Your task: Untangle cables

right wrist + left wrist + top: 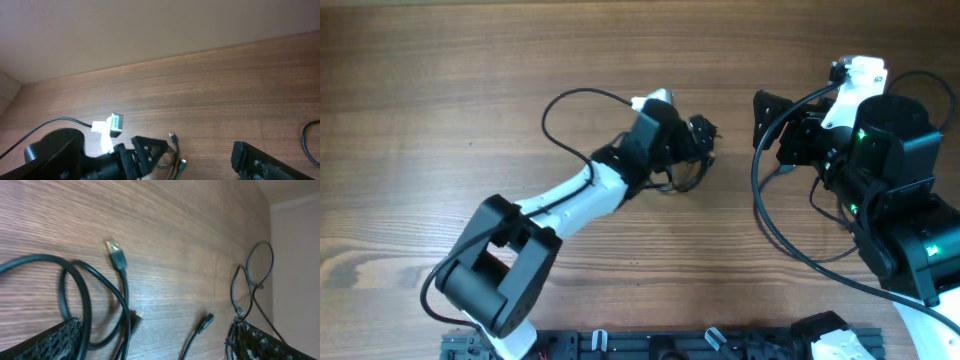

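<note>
Wood-grain surface. Left fingers: spread, straddling loose cables heaped mid-surface, well off every edge. Right fingers: spread, empty, toward right edge. Handling: pinch one strand near its plug, draw slowly clear.

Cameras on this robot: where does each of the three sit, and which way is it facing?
Overhead: above the table, looking straight down; left arm and right arm show.
Left wrist: on the left gripper, facing the cables close up; own fingers at both lower corners.
Right wrist: high over the table, facing the left arm; one own finger shows.
Shared: all three see the cables.
</note>
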`<state>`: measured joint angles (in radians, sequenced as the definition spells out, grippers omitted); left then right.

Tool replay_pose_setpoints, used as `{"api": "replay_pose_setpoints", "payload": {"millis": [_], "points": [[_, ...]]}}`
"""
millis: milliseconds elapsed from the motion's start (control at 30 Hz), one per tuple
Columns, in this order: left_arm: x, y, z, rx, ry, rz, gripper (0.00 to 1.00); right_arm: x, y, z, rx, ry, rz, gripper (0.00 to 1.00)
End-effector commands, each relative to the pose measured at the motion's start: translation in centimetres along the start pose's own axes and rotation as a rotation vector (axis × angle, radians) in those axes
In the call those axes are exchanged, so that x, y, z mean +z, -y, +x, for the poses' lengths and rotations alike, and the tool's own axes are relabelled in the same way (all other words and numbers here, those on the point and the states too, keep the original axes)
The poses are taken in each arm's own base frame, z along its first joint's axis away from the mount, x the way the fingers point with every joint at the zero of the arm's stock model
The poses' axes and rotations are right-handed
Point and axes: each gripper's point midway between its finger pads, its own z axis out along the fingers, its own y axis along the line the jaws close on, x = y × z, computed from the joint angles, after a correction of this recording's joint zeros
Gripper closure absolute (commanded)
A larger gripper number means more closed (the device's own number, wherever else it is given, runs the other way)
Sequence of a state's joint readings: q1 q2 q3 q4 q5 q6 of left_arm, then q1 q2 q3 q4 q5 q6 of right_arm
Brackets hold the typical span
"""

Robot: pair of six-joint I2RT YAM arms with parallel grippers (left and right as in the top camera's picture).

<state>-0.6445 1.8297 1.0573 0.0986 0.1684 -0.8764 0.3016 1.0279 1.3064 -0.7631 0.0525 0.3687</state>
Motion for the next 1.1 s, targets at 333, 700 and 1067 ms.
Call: {"api": "replay_pose_setpoints", "payload": {"millis": [333,700,1067], "points": [[-2.4,-5.6,-3.5,-0.134,-0.037,-0.093,0.0,-0.3,-0.2,-0.4,-0.001,0.011,-0.005,0.0],[-3.0,-7.4,-4.5,-0.169,-0.023,-0.131,0.0,5.1,0.5,2.3,-0.008,-0.137,0.052,0.0],[-5.9,-12.0,-7.2,-0.352,-0.081,-0.113,0.0,13.5,2.7,9.2,-0.024,-0.405,0.156,0.0]]}}
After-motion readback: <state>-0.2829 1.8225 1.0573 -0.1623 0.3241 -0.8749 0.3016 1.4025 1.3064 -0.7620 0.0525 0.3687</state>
